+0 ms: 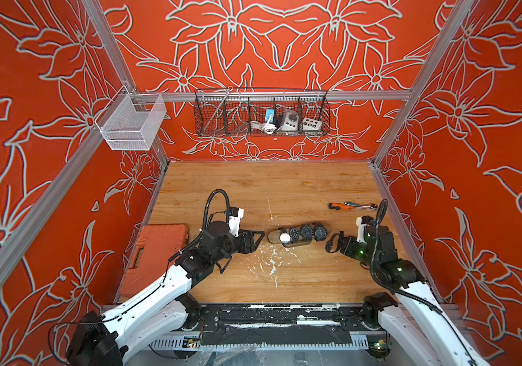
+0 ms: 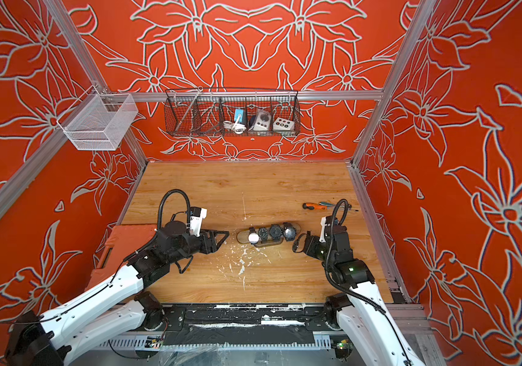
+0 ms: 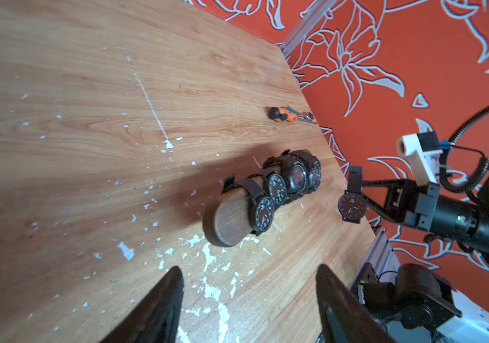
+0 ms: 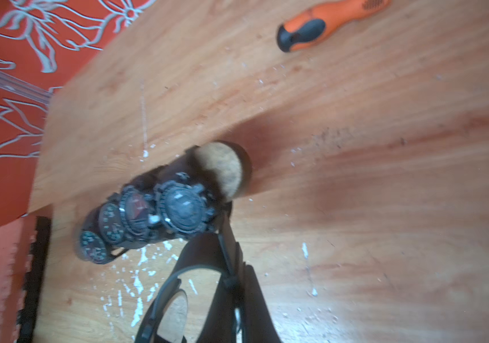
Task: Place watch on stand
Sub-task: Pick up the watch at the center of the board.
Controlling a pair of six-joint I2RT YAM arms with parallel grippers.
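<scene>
Closest to me, the left tool [image 1: 258, 239] hangs low over the table [image 1: 316, 279] with its fingers apart and nothing between them, just off the left end of the stand [image 1: 274, 236]. Across from it the right tool [image 3: 362, 185] is clamped on the strap of the watch [image 3: 352, 207], which is off the table, just beside the stand's right end and not yet on it. In the right wrist view the strap looks closed into a loop.

The bar already carries four watches [image 1: 306, 232] side by side, with only a little bare wood showing at the right end and somewhat more at the left. I'd say that is the trouble. If the loop is fed on from the right, it could snag on the rounded end or push against the nearest watch. Nothing holds the stand, and it rests on a small base, so a sideways push might slide or tip it. The watch is held only by its strap, so it could also twist as it goes on.

Further back lie two screwdrivers [image 1: 340, 206], well clear of the work.
</scene>
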